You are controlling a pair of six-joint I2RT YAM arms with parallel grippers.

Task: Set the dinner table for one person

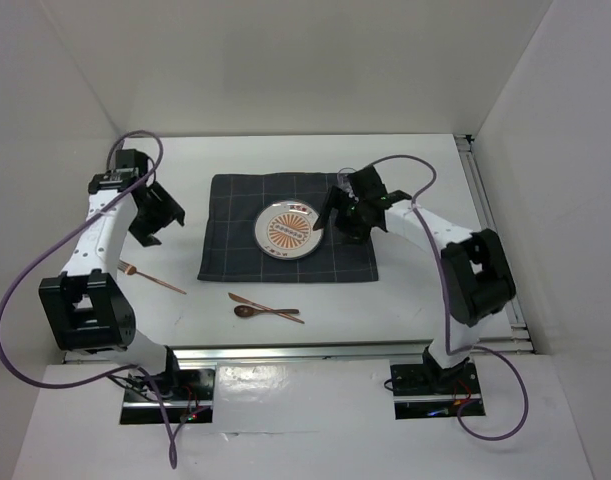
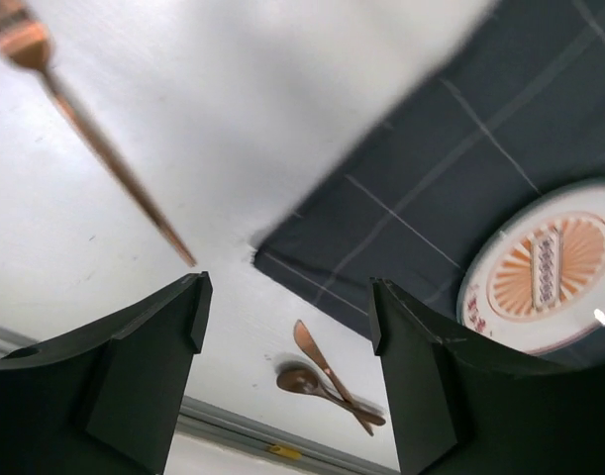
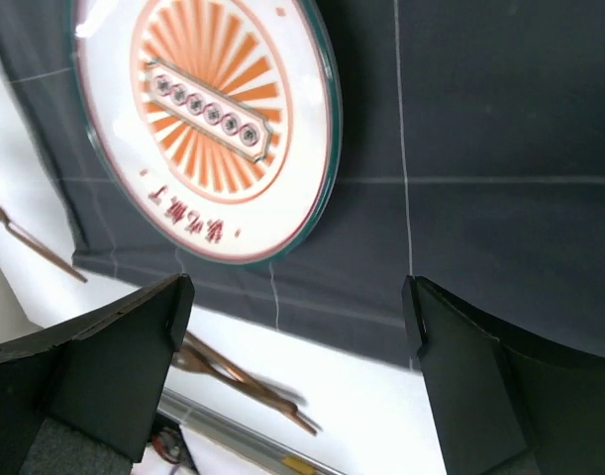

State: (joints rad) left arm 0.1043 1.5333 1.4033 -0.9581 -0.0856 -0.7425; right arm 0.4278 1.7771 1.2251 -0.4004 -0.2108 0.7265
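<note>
Looking down, you find the worktop [image 1: 415, 170] spanning the scene, its cloth [image 1: 230, 240] bearing the plate [image 1: 290, 230] as the setting's anchor, the right end effector [image 3: 297, 297] spread empty beside it, the left end effector [image 2: 287, 297] spread empty near the fork [image 1: 153, 278], which with knife [image 1: 247, 301] and spoon [image 1: 243, 312] probably awaits placing.

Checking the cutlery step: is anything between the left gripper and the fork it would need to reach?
Nothing visible does. The fork lies alone on the bare dinner table, left of the checked cloth and apart from the knife and spoon. The left gripper hangs nearby, jaws open.
</note>
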